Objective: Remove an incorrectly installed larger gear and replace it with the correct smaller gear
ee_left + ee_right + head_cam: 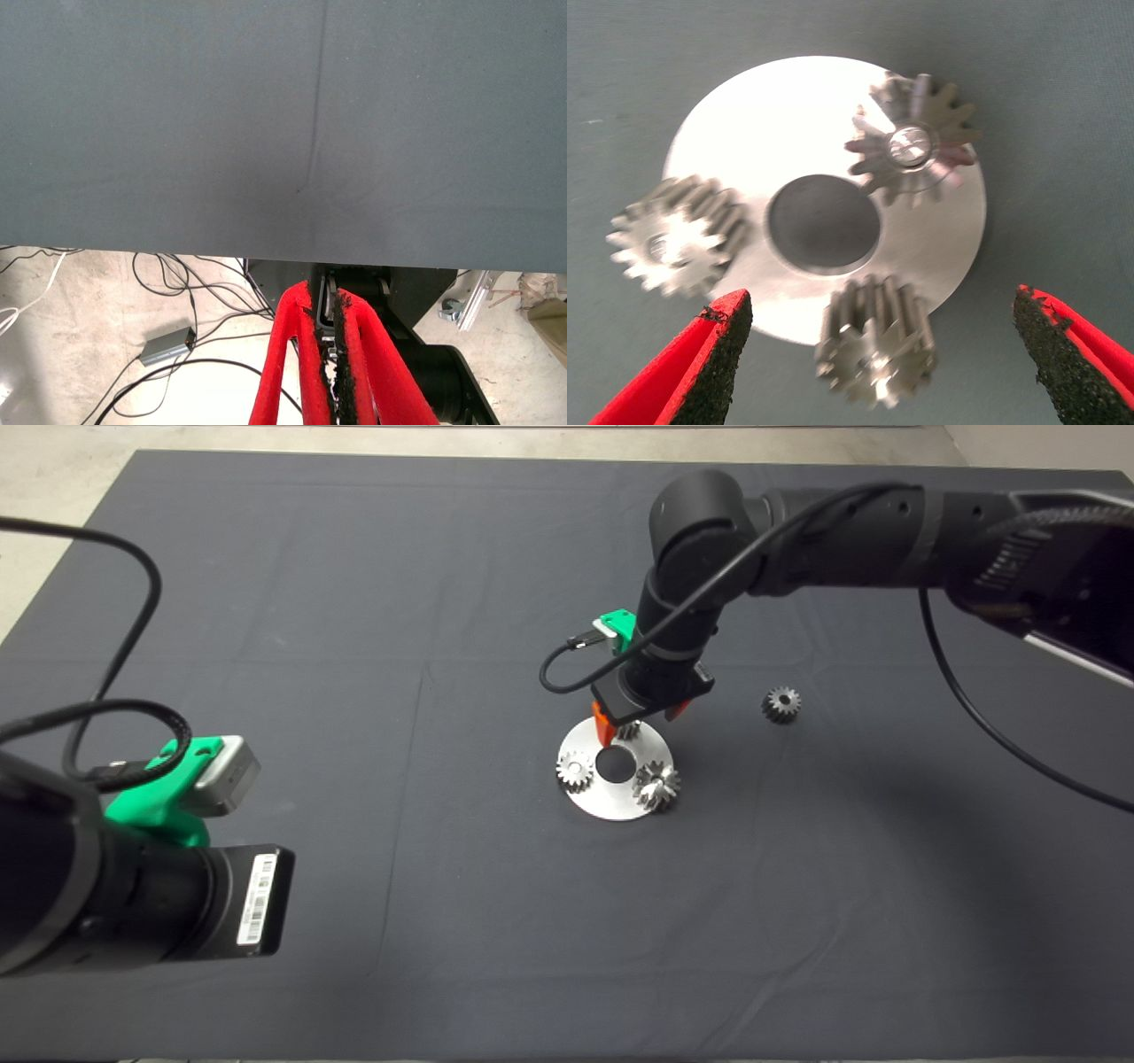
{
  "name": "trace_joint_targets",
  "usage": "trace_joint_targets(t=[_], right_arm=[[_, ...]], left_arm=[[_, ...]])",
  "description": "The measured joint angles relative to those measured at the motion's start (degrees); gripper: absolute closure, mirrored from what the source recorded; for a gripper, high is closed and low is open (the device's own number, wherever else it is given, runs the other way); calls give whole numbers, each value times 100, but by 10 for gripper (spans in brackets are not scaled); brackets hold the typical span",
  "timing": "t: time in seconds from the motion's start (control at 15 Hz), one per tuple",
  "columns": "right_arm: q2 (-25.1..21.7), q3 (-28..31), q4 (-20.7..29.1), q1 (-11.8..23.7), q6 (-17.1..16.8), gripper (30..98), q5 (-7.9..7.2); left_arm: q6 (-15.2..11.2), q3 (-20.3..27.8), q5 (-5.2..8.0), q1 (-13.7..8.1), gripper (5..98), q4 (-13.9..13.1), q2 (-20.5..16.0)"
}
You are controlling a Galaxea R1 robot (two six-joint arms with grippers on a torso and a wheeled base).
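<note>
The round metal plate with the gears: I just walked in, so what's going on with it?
The right gripper hovers open over the shiny round metal plate, fingers either side of one silvery gear. The larger flared gear sits on the plate, not yet removed. The smaller dark-grey gear waits on the mat. The left gripper is parked, shut, at the mat's edge.

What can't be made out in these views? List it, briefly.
- Head view: the right gripper covers most of the far silvery gear.
- Head view: the smaller gear is too small to count its teeth, and it lies outside the right wrist view.
- Right wrist view: the larger gear hides its own mount on the metal disc.
</note>
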Motion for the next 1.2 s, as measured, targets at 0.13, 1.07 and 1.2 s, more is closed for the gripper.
trace_joint_targets(t=[0.13,1.07,1.2], right_arm=[[5,-2,-134,-8,-1,505,7],[-251,-9,-271,-605,4,505,3],[-249,-9,-277,-640,4,505,5]], left_arm=[[0,0,0,-1,984,0,15],[0,0,0,-2,984,0,124],[0,0,0,0,984,0,124]])
